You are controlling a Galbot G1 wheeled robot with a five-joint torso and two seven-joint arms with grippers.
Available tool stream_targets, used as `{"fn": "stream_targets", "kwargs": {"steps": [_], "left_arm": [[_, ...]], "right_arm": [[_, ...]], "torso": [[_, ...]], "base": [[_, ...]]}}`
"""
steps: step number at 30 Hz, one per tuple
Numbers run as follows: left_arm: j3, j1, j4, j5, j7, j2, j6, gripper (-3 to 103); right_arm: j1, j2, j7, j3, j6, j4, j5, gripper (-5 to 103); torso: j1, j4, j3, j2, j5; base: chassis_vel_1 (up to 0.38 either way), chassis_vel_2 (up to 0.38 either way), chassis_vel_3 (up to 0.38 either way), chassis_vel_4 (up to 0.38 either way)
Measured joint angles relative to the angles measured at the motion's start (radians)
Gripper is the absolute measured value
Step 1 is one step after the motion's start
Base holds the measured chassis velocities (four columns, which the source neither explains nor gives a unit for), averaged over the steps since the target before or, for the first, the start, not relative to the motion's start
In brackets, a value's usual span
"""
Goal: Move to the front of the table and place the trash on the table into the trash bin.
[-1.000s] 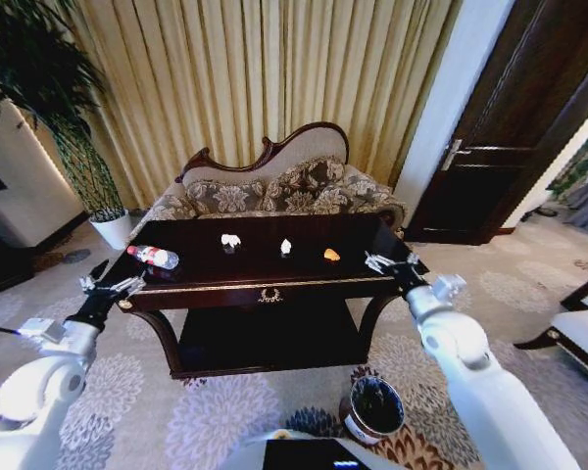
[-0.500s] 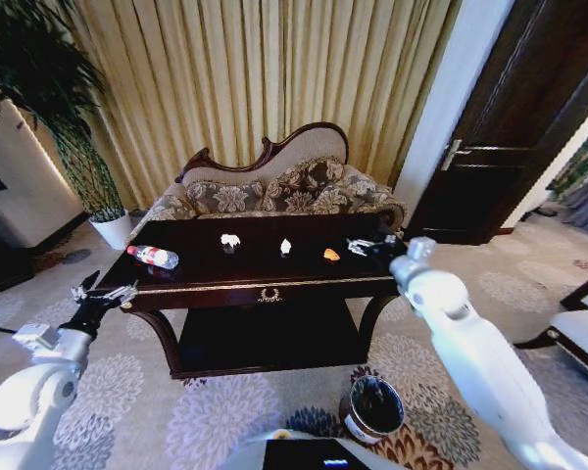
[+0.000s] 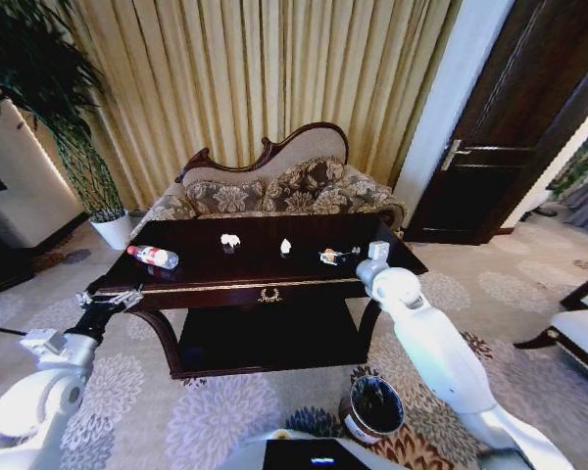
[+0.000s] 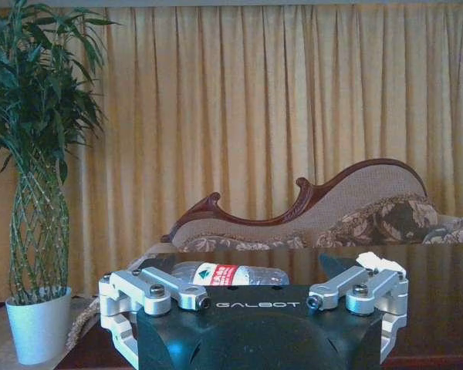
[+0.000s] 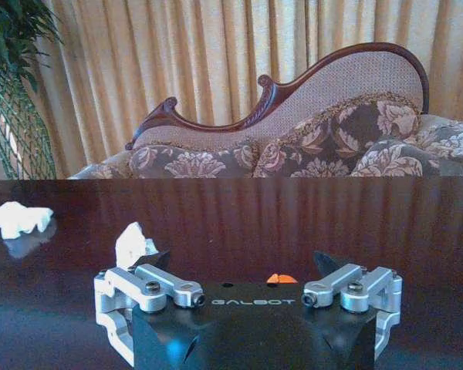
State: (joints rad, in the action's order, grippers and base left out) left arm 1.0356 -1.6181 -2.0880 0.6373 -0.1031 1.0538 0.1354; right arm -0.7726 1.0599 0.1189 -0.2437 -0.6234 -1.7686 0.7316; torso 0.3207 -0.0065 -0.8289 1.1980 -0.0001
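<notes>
Item one, the trash, all lying on the top of the large dark glossy wooden table with gold trim [image 3: 265, 286]:
- Clear plastic bottle with a red label [image 3: 154, 257], on its side near the table's left end; you also see it just past the left gripper in the left wrist view [image 4: 230, 274].
- White crumpled scrap [image 3: 231, 240], toward the table's back, left of centre.
- Second, smaller white scrap [image 3: 285, 247], mid-table; in the right wrist view it stands just beyond the right gripper's finger [image 5: 134, 244].
- Small orange piece [image 3: 327, 257], right of centre; the right wrist view shows it between the spread fingers, partly hidden by the gripper body [image 5: 281, 278].

Item two, the small round dark brown trash bin with a black liner [image 3: 374, 407]: on the patterned carpet, in front of the table's right leg.

Item three, your right gripper [image 3: 339, 257]: out over the tabletop at the orange piece, jaws spread wide, nothing held.

Item four, your left gripper [image 3: 115, 299]: off the table's left front corner, a little above the height of its top, jaws likewise apart and empty.

Background: patterned sofa with a carved wooden back [image 3: 274, 186], gold curtains [image 3: 255, 78], potted plant [image 3: 64, 127].
</notes>
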Motion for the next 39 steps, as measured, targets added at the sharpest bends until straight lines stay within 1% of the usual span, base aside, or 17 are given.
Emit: {"fn": "stream_targets", "kwargs": {"steps": [9, 18, 29, 30, 31, 33, 35, 36, 39], "left_arm": [[-0.004, 0.002, -0.003, 0.002, -0.001, -0.006, -0.003, 100], [-0.001, -0.001, 0.005, 0.006, -0.004, -0.008, -0.008, 100], [0.002, -0.002, 0.011, 0.010, -0.006, -0.002, -0.013, 100], [-0.001, -0.001, 0.011, 0.010, -0.006, 0.000, -0.013, 100], [-0.002, 0.000, 0.010, 0.010, -0.006, 0.000, -0.013, 100], [-0.004, 0.002, 0.010, 0.010, -0.006, 0.000, -0.014, 100], [-0.008, 0.004, 0.011, 0.012, -0.007, -0.001, -0.030, 100], [-0.008, 0.004, 0.011, 0.012, -0.007, -0.001, -0.030, 100], [-0.010, 0.004, 0.012, 0.018, -0.007, -0.003, -0.036, 100]], "right_arm": [[0.011, 0.007, 0.000, 0.032, 0.018, 0.033, -0.028, 100], [0.037, 0.037, 0.000, 0.088, 0.049, 0.079, -0.063, 100], [0.050, 0.063, 0.000, 0.102, 0.070, 0.115, -0.083, 100], [0.049, 0.063, 0.000, 0.101, 0.073, 0.118, -0.088, 103], [0.048, 0.063, 0.000, 0.099, 0.075, 0.121, -0.091, 100], [0.046, 0.063, 0.000, 0.097, 0.077, 0.122, -0.093, 100], [0.041, 0.063, 0.000, 0.093, 0.079, 0.123, -0.105, 94], [0.041, 0.063, 0.000, 0.093, 0.079, 0.123, -0.105, 94], [0.030, 0.061, 0.000, 0.086, 0.083, 0.127, -0.123, 87]], "torso": [[0.000, -0.0002, 0.000, 0.000, 0.0001], [0.000, 0.0000, 0.000, 0.000, 0.0000], [0.000, 0.0001, 0.000, 0.000, 0.0001], [0.000, 0.0001, 0.000, 0.000, 0.0000], [0.000, 0.0001, 0.000, 0.000, 0.0000], [0.000, 0.0000, 0.000, 0.000, 0.0001], [0.000, 0.0000, 0.000, 0.000, 0.0000], [0.000, 0.0000, 0.000, 0.000, 0.0000], [0.000, 0.0000, 0.000, 0.000, 0.0001]], "base": [[0.000, 0.000, 0.000, 0.000], [0.000, 0.000, 0.000, 0.000], [0.000, 0.000, 0.000, 0.000], [0.000, 0.000, 0.000, 0.000], [0.000, 0.000, 0.000, 0.000], [0.000, 0.000, 0.000, 0.000], [0.000, 0.000, 0.000, 0.000], [0.000, 0.000, 0.000, 0.000], [0.000, 0.000, 0.000, 0.000]]}}
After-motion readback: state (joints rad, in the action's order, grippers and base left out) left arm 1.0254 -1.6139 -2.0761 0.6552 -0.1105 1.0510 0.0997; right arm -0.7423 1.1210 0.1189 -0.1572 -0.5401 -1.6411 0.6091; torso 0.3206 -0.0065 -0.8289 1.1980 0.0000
